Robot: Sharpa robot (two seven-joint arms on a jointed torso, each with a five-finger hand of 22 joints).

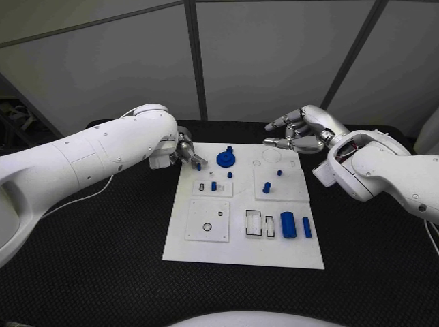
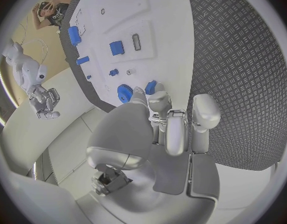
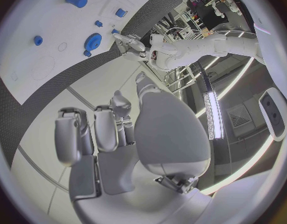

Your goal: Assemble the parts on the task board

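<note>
Task board (image 1: 180, 248): white, mid-surface. Left robot hand (image 1: 186, 154): at board's far left corner, pinching a small blue part (image 2: 151, 87) beside the blue gear (image 1: 226, 161). Right robot hand (image 1: 296, 134): released, beyond far edge. Step, judged: grasping the part; alignment needed next.

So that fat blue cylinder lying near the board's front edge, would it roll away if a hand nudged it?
Probably: the blue cylinder lies on its side on the flat task board, so a sideways nudge could roll it. It looks like rigid plastic, likely light and somewhat slippery.
</note>
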